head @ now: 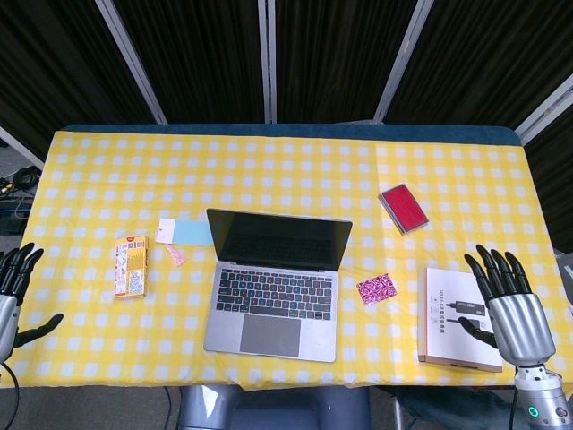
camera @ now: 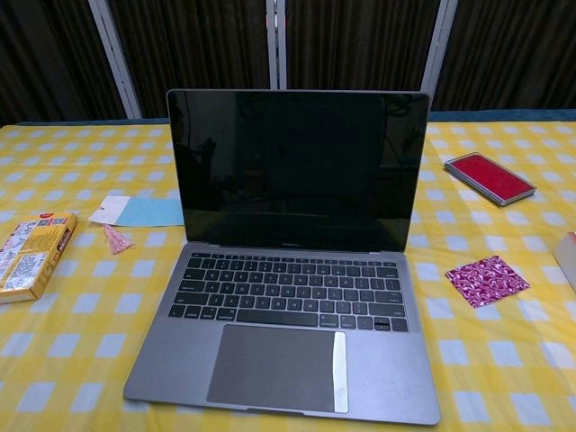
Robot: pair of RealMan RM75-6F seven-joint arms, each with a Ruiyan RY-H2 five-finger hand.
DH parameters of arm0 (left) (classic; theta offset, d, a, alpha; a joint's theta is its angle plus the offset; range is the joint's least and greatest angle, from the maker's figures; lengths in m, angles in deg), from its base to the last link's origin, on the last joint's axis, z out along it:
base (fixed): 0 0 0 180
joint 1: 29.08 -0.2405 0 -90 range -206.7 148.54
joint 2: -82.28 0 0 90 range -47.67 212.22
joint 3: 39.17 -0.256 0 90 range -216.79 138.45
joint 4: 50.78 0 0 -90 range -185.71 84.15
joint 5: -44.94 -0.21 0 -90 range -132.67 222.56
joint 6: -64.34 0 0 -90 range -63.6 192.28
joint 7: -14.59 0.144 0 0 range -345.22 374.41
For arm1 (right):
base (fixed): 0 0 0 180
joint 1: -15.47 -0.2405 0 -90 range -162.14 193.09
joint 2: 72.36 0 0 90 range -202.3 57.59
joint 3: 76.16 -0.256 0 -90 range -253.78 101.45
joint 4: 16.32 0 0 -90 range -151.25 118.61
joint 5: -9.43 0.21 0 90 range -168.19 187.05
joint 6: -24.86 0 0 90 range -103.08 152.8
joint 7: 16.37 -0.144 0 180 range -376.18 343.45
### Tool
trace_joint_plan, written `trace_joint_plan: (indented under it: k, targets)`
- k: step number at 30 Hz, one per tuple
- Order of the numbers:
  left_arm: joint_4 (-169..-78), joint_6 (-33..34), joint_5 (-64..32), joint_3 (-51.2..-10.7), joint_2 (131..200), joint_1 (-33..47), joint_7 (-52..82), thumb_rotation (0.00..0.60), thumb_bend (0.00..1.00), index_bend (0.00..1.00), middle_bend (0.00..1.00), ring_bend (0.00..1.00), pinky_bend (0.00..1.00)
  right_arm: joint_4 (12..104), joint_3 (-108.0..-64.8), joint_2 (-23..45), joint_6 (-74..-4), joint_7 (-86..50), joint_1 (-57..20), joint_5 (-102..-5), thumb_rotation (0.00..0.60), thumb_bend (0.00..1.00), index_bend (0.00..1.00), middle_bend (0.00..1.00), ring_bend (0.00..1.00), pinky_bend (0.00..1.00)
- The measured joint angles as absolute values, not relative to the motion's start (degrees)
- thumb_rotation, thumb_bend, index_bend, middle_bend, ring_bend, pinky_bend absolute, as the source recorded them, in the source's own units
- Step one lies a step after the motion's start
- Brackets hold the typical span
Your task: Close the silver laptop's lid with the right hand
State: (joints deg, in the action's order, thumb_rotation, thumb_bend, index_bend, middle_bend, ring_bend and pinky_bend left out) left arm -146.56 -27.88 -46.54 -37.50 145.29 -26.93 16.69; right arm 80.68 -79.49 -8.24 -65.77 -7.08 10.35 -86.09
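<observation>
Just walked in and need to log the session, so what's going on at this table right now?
Nothing is being handled yet. A silver laptop sits open in the middle of the yellow checked table, its screen dark and lid upright. The right hand hovers at the table's right edge with fingers spread, above a white box, holding nothing and well away from the laptop. The left hand waits at the left edge, also holding nothing. The lid has not been touched.

You're getting bright, even overhead light in both views; the laptop [camera: 292,261] screen is showing faint reflections, its trackpad a glare streak.
</observation>
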Motion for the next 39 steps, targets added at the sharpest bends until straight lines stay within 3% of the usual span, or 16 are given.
trace_joint_plan:
  k: [9, 11, 16, 19, 21, 39]
  targets:
    - [-146.9, -27.4, -45.8, -37.4, 145.1, -27.0, 16.8, 0.6, 0.0, 0.0, 0.0, 0.0, 0.0, 80.5, -79.4, -8.2, -65.1, -7.4, 10.2, -85.8, 0.6, 0.0, 0.0, 0.0, 0.0, 0.0]
    - [-146.8, -27.3, -45.8, -37.3, 145.2, -26.9, 17.0, 0.6, 0.0, 0.0, 0.0, 0.0, 0.0, 80.4, -79.4, -8.2, -64.5, -7.6, 10.0, -85.5, 0.6, 0.08, 0.0, 0.0, 0.0, 0.0]
    - [-146.3, -26.3, -45.3, -37.1, 145.7, -26.4, 17.5, 0.6, 0.0, 0.0, 0.0, 0.0, 0.0, 80.6, -79.7, -8.2, -61.0, -10.3, 8.4, -84.1, 0.6, 0.73, 0.0, 0.0, 0.0, 0.0]
    - [-146.0, -25.4, -44.4, -36.9, 146.1, -26.1, 17.7, 0.6, 0.0, 0.0, 0.0, 0.0, 0.0, 80.3, -81.0, -8.5, -57.3, -12.1, 5.9, -82.4, 0.6, 0.96, 0.0, 0.0, 0.0, 0.0]
    - [-145.7, -25.0, -43.7, -36.6, 146.3, -25.8, 17.8, 0.6, 0.0, 0.0, 0.0, 0.0, 0.0, 79.8, -82.5, -8.8, -54.3, -12.5, 3.4, -80.9, 0.6, 1.0, 0.0, 0.0, 0.0, 0.0]
    - [-143.9, -21.1, -38.3, -34.1, 148.3, -23.6, 20.4, 0.6, 0.0, 0.0, 0.0, 0.0, 0.0, 84.1, -94.2, -11.0, -22.4, -19.8, -20.1, -63.9, 0.6, 1.0, 0.0, 0.0, 0.0, 0.0]
